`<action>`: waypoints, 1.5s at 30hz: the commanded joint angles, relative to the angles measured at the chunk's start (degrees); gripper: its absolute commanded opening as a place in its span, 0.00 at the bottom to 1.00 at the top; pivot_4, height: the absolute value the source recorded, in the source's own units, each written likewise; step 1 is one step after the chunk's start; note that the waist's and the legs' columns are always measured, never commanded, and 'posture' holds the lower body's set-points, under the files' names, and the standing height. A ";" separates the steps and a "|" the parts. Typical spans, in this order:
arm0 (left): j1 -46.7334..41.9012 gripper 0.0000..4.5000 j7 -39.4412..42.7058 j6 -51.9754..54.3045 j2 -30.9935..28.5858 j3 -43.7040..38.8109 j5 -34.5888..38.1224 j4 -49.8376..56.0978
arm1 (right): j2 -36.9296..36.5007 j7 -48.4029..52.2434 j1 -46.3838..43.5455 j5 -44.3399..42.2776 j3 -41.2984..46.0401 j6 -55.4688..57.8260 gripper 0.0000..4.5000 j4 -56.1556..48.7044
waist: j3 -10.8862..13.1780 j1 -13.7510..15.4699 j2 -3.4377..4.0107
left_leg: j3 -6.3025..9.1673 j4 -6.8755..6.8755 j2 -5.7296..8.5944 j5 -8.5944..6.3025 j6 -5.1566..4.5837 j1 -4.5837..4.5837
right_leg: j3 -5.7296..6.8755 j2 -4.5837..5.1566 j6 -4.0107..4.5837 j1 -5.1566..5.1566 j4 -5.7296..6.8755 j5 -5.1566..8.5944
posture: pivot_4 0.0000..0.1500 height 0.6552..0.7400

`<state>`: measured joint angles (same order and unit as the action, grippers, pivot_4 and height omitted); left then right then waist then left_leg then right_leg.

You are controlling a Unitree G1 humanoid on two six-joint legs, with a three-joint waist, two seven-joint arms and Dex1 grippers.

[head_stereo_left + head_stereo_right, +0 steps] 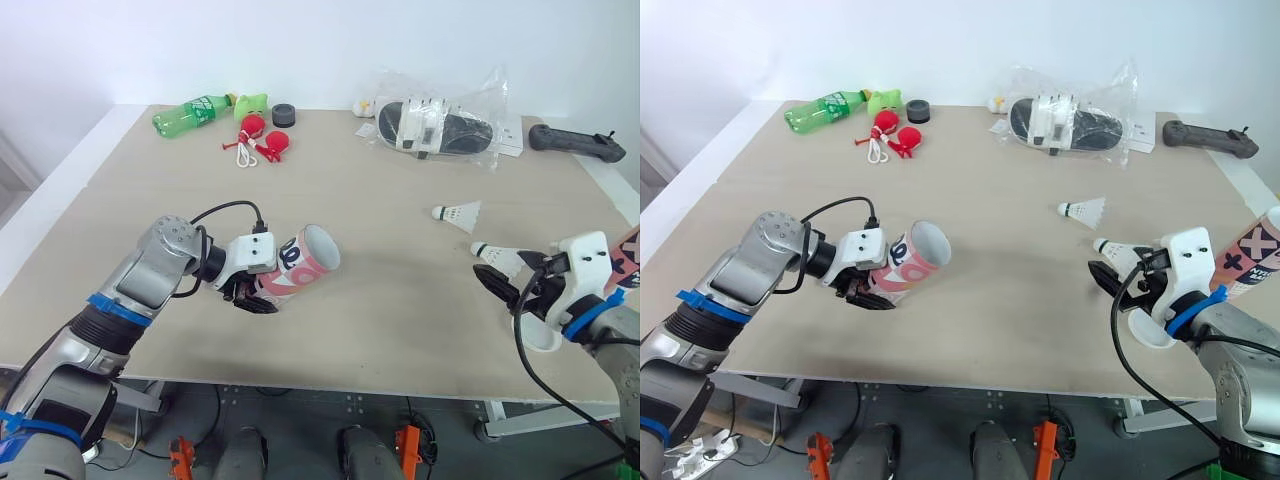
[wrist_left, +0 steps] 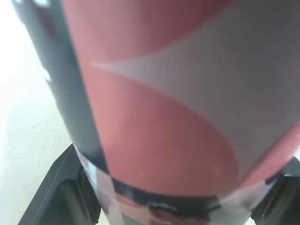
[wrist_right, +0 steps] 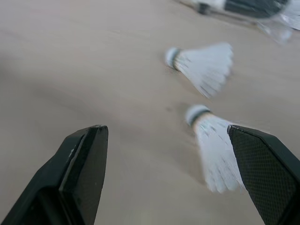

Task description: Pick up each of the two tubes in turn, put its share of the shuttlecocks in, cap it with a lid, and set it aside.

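Shuttlecock (image 3: 213,150) lies on the worktop (image 1: 400,320) at the near right, cork pointing away, just within the wide-open right claw (image 3: 165,129). Left claw (image 1: 255,297) clamps the pink tube (image 1: 300,262), its mouth facing right.

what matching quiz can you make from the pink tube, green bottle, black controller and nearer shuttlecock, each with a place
1 pink tube
2 green bottle
3 black controller
4 nearer shuttlecock

A far right corner of the table
B held in the left hand
C far left corner of the table
D beside the open right hand

Pairs: 1-B, 2-C, 3-A, 4-D
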<state>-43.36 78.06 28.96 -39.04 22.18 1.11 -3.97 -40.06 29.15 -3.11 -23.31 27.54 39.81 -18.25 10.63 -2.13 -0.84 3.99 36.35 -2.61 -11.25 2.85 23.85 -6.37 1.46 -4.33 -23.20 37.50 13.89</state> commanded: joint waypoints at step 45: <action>0.16 0.70 0.87 0.07 1.48 2.21 0.13 -0.25 | -13.00 17.82 -27.31 -17.67 -17.11 4.06 0.02 -10.34 | 0.03 -0.80 0.20 | -0.02 -0.01 -0.01 0.13 -0.21 -0.18 | -0.06 -0.06 0.28 0.10 0.00 -0.03 | 1.00 1.00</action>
<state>-43.29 78.08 29.08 -38.00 22.75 1.14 -3.91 -52.04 44.86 -27.75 -41.30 15.07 43.17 -26.29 10.66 -2.93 -0.63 3.96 36.35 -2.63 -11.12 2.64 23.67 -6.42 1.39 -4.03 -23.10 37.50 13.87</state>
